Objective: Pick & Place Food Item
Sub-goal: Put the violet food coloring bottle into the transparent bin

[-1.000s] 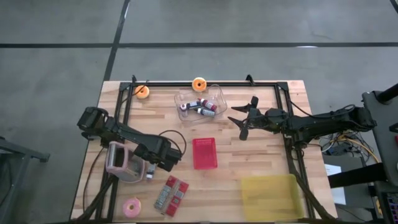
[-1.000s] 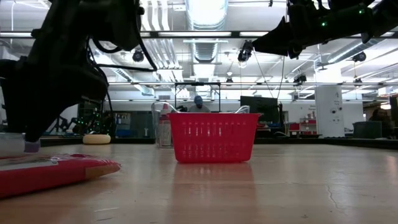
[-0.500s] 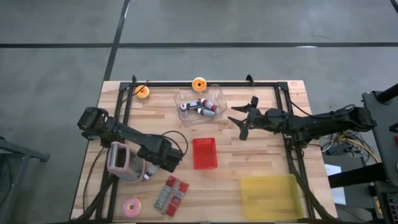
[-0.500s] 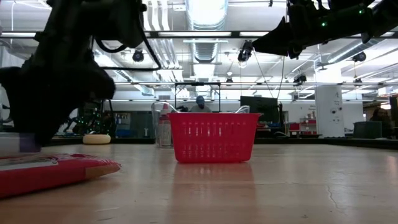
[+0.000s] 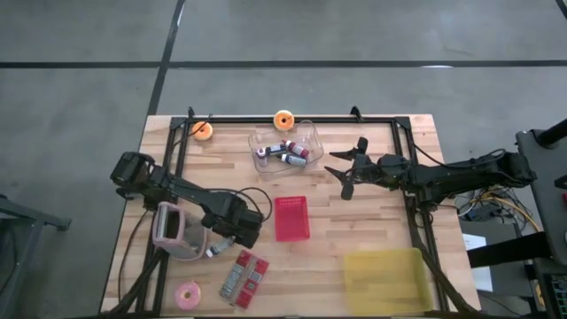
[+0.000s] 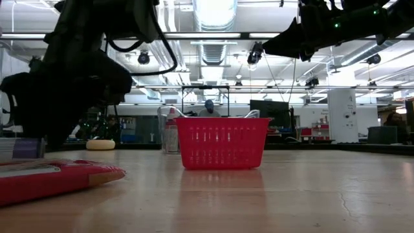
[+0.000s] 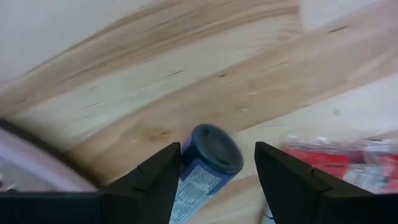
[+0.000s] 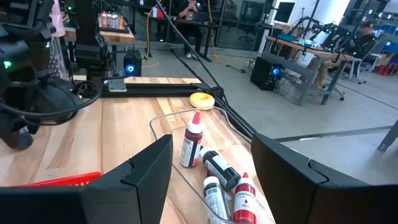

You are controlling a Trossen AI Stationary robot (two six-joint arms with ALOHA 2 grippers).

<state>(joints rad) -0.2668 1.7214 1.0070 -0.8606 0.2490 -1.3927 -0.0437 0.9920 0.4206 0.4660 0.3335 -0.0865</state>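
Left gripper [image 7: 211,180] has slid along the bench [image 5: 372,226] toward the red basket [image 5: 291,218] over the last second, now between the pink-rimmed container [image 5: 171,228] and the red packets [image 5: 244,273]. Fingers spread wide, straddling a small dark bottle [image 7: 206,163] that looks tipped over on the wood; no grip yet. Reads as lining up the pick. Right gripper [image 5: 347,168] unchanged, open and empty, raised beside the clear tray [image 5: 309,136] of bottles.

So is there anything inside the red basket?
No, from above the red basket shows only its own bare red floor, with nothing lying in it.
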